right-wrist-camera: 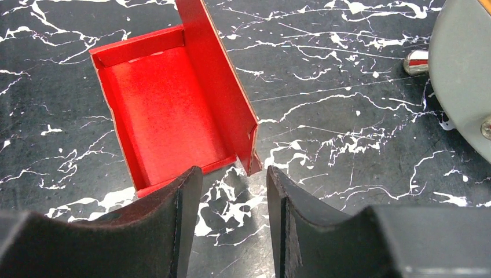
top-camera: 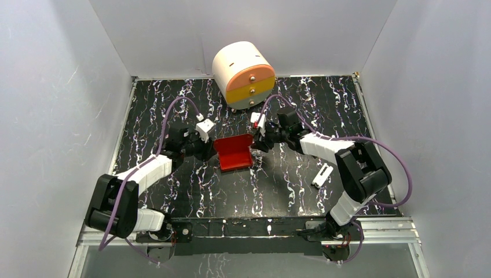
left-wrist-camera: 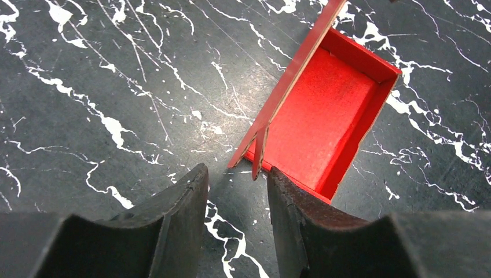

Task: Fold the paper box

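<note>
The paper box [top-camera: 233, 153] is a bright red open tray lying mid-table, its lid flap [top-camera: 234, 142] standing up along the far side. My left gripper [top-camera: 209, 148] is at the box's left end and my right gripper [top-camera: 258, 141] at its right end. In the left wrist view the box [left-wrist-camera: 324, 116] lies just ahead of my left gripper [left-wrist-camera: 234, 171], which is open; the lid's small side tab [left-wrist-camera: 259, 152] points toward the gap, untouched. In the right wrist view the box [right-wrist-camera: 162, 116] and its tab [right-wrist-camera: 253, 152] lie just ahead of my right gripper [right-wrist-camera: 234, 171], open and empty.
A round white, orange and yellow drawer unit [top-camera: 243, 74] stands at the back centre, close behind the right gripper; its grey base [right-wrist-camera: 463, 63] shows in the right wrist view. A small white object [top-camera: 322, 175] lies right of centre. White walls enclose the black marbled table [top-camera: 278, 191].
</note>
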`<action>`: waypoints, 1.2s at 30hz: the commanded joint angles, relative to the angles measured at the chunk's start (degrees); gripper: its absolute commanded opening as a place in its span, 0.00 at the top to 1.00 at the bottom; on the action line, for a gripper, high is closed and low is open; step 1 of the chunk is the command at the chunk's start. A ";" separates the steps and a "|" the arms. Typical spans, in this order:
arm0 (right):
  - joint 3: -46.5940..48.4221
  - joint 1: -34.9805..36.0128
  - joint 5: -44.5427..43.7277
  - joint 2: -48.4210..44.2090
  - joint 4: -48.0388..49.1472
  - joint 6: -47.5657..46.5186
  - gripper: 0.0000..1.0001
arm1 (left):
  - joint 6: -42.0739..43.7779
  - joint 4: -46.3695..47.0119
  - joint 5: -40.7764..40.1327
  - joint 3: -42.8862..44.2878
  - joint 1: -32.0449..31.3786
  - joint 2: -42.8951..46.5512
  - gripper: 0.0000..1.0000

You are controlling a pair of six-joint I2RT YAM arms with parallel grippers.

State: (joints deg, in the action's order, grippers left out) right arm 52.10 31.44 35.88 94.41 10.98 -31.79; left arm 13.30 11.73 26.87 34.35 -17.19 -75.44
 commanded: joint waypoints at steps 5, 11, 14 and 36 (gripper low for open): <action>5.46 -0.83 5.30 3.54 1.26 -2.05 0.55 | 4.69 -0.16 7.04 4.22 0.74 -2.60 0.65; 6.83 -1.11 7.01 4.92 0.32 -2.38 0.68 | 5.34 -1.15 9.28 5.35 0.94 -4.57 0.73; 7.71 -1.27 7.74 5.45 -1.26 -2.88 0.77 | 5.50 -1.89 10.23 5.96 1.06 -5.25 0.78; 4.15 2.96 -11.35 -1.10 2.18 12.33 1.00 | -11.72 7.69 0.24 4.60 -0.01 -0.66 1.00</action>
State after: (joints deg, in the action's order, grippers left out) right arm 57.45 32.27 33.54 96.75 9.58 -25.50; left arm 9.21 12.53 31.70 39.66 -16.40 -80.62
